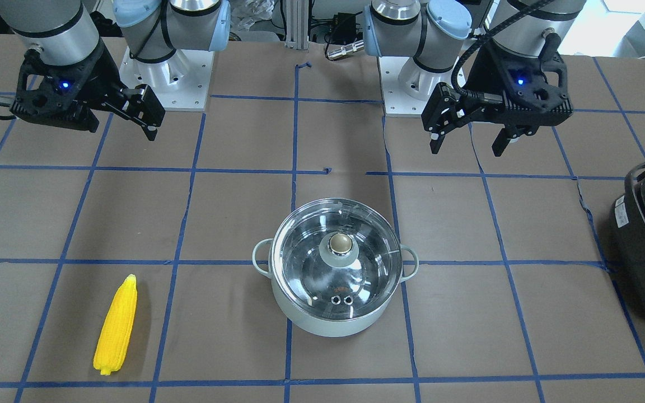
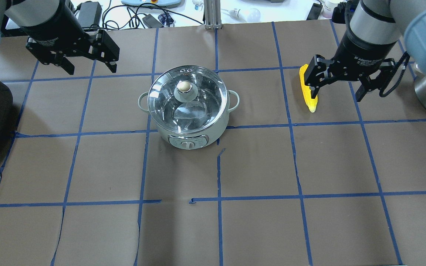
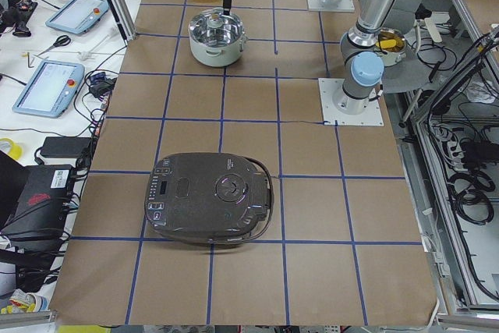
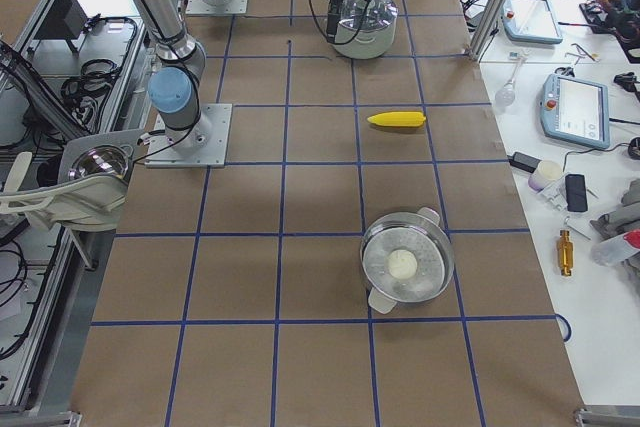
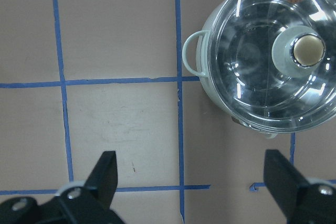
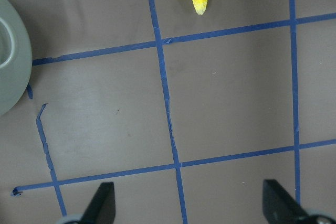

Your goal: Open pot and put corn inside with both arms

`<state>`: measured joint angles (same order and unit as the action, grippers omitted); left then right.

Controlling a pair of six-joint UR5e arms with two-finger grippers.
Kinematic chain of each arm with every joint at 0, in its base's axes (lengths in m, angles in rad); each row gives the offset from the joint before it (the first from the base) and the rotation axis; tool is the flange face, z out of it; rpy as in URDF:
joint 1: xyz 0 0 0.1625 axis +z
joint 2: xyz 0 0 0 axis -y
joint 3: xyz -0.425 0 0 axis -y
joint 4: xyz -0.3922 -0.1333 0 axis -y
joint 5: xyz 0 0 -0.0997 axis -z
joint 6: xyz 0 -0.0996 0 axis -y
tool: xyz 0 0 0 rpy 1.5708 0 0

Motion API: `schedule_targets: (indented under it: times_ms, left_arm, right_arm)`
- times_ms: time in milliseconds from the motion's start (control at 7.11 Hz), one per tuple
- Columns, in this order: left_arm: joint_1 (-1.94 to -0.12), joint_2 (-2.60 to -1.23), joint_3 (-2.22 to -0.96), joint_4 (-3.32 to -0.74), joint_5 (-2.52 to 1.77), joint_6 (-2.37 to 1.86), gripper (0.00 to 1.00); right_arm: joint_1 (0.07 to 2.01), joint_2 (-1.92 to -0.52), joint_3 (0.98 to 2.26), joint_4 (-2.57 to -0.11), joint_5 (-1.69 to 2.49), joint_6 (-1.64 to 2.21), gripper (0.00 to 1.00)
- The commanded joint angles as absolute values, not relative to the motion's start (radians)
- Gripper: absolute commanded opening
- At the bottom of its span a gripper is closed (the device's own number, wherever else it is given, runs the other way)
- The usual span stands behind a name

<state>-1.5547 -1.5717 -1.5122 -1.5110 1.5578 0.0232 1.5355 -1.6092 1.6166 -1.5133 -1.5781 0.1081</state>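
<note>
Lid (image 1: 338, 263) shuts pot (image 1: 322, 326), so corn (image 1: 116, 326) waits on bench (image 1: 233, 212), well apart. Both wide, empty: left hand (image 2: 92, 70) likely for lid, right hand (image 2: 335, 94) corn-side of pot.

Both silver-grey arms (image 1: 59, 28) carry pale blue joint caps (image 1: 448, 17), black jaws, blue lights (image 1: 65, 85) and black cables (image 1: 467, 62).

Robotics lab, shown by teach pendants (image 3: 48, 88), cables (image 3: 466, 185), tape-gridded table (image 3: 312, 216)
</note>
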Motion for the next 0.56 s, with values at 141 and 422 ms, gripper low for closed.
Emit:
schedule_targets:
  times_ms: [141,422]
  left_arm:
    - [-1.563,-1.572,-1.511,-1.512,1.569,0.025,1.00]
    - [-1.598,-1.597,-1.499,-1.491,1.566,-0.038,1.00]
  right_arm:
    - [1.536,-1.609,1.618,-1.513,-1.578,0.107,1.00]
    - [1.536,-1.609,1.620,-1.513,-1.589,0.107,1.00]
